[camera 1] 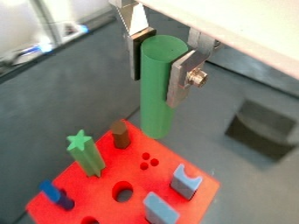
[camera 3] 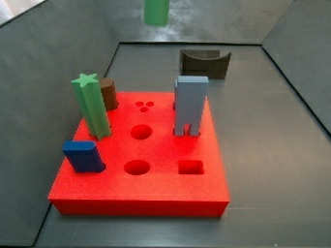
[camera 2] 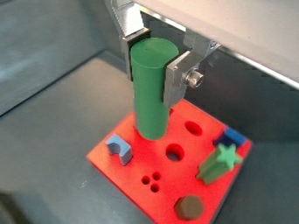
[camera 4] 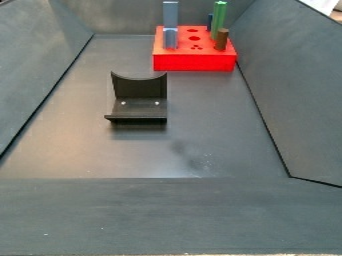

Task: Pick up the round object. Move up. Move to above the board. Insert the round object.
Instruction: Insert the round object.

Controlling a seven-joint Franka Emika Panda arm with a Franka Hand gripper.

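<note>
My gripper (camera 1: pixel 160 70) is shut on the round object (camera 1: pixel 156 87), a plain green peg held upright near its flat top; both also show in a wrist view (camera 2: pixel 156 70), peg (camera 2: pixel 149 96). The board (camera 1: pixel 100 188), a flat red block, lies below, and the peg's lower end hangs near its edge (camera 2: pixel 117 144). In a side view only the peg's lower end (camera 3: pixel 155 10) shows, high above the far end of the board (camera 3: pixel 142 184). The board's round holes (camera 3: pixel 141 131) are open. The other side view shows the board (camera 4: pixel 194 60) but no gripper.
On the board stand a green star-topped post (camera 3: pixel 91 107), a short brown hexagonal peg, a tall blue block (camera 3: pixel 191 105) and a small blue block (camera 3: pixel 83 155). The dark fixture (camera 3: pixel 203 63) stands on the grey floor beyond the board, also seen in a side view (camera 4: pixel 138 98).
</note>
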